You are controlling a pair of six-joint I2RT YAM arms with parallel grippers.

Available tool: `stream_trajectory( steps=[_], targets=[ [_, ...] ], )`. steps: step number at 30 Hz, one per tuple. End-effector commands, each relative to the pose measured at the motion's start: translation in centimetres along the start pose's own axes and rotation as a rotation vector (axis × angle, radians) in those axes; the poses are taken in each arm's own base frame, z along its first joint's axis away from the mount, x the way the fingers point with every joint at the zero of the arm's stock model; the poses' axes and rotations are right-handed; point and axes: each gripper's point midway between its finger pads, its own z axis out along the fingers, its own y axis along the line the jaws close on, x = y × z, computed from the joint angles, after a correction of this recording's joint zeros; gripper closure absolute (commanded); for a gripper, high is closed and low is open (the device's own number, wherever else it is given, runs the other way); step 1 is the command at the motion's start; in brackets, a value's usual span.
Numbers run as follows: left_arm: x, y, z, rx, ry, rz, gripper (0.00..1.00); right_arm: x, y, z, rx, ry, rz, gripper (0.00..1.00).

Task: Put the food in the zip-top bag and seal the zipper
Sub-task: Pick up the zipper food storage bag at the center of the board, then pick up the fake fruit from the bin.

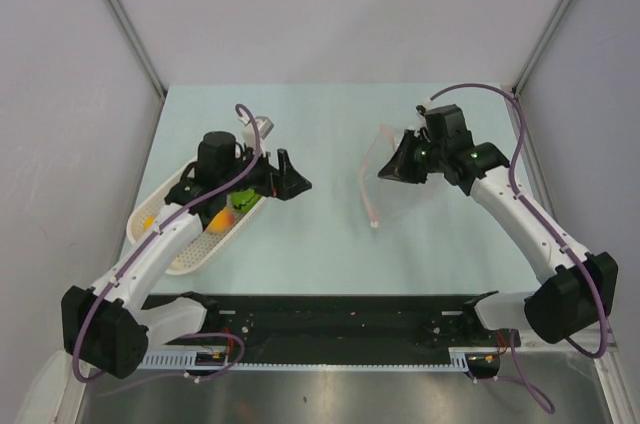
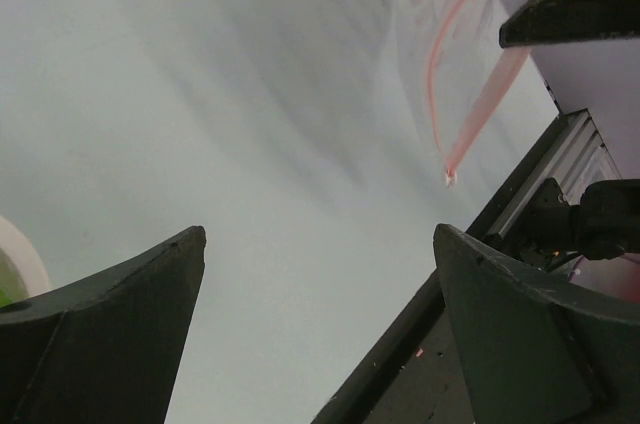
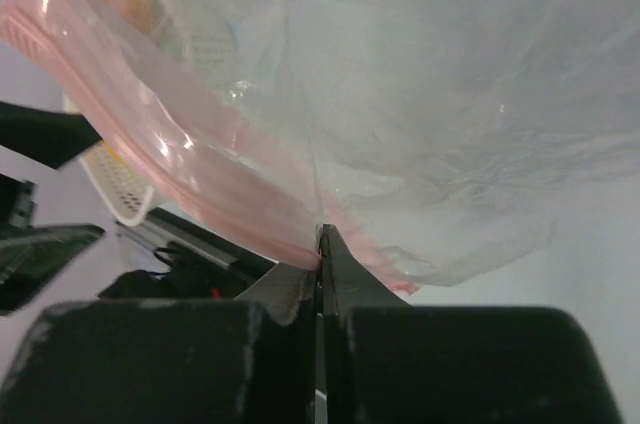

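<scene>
The clear zip-top bag (image 1: 388, 187) hangs from my right gripper (image 1: 392, 172), which is shut on its mouth edge and holds it above the table. In the right wrist view the jaws (image 3: 322, 236) pinch the bag (image 3: 450, 94) right at the pink zipper (image 3: 170, 144). The zipper (image 1: 367, 196) curves down, and its mouth hangs open. My left gripper (image 1: 292, 180) is open and empty, just right of the white basket (image 1: 190, 254). The food lies in the basket: an orange-yellow fruit (image 1: 224, 219), a green piece (image 1: 243, 200) and an orange piece (image 1: 148, 221). The left wrist view shows the open gripper (image 2: 320, 244) and the zipper (image 2: 470, 134) far off.
A black rail (image 1: 330, 309) runs along the table's near edge between the arm bases. Grey walls stand left, right and behind. The left arm lies over part of the basket and hides some of the food.
</scene>
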Motion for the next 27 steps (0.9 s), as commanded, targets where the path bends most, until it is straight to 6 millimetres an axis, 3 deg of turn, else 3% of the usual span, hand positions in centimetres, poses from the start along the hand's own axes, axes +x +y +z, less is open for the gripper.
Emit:
stream_trajectory(
  steps=[1,5,6,10,14,18,21,23,25,27],
  targets=[
    [-0.4,-0.7,-1.1,0.028,-0.043,-0.017,0.0,-2.7,5.5,-0.4,-0.182,-0.011,0.172,1.0],
    [-1.1,0.4,-1.3,-0.007,-0.055,-0.024,0.0,-3.9,6.7,1.1,-0.215,0.068,0.353,1.0],
    [-1.1,0.8,-1.3,-0.014,-0.055,-0.037,0.0,-5.1,6.8,1.7,-0.23,0.085,0.434,1.0],
    [-0.6,2.2,-0.7,-0.043,-0.026,-0.097,0.0,-7.6,7.8,1.5,-0.257,0.105,0.486,1.0],
    [-0.5,3.2,-0.5,-0.076,-0.004,-0.103,0.0,-7.2,6.1,2.0,-0.21,0.143,0.544,1.0],
    [-1.2,4.3,-1.3,-0.103,-0.014,-0.104,0.0,-7.7,6.8,1.4,-0.285,0.113,0.506,1.0],
    [-1.8,4.5,-2.3,-0.127,-0.031,-0.052,0.0,-5.6,5.0,3.0,-0.259,0.114,0.374,1.0],
    [-2.1,4.3,-2.7,-0.132,-0.034,-0.022,0.0,-3.4,1.8,4.4,-0.175,0.137,0.304,1.0],
    [-2.6,4.9,-3.1,-0.172,-0.05,0.011,0.0,-2.2,0.0,4.9,-0.137,0.155,0.266,1.0],
    [-3.2,6.8,-3.6,-0.267,-0.067,0.016,0.0,-0.9,-1.7,5.7,-0.099,0.169,0.216,1.0]
  ],
)
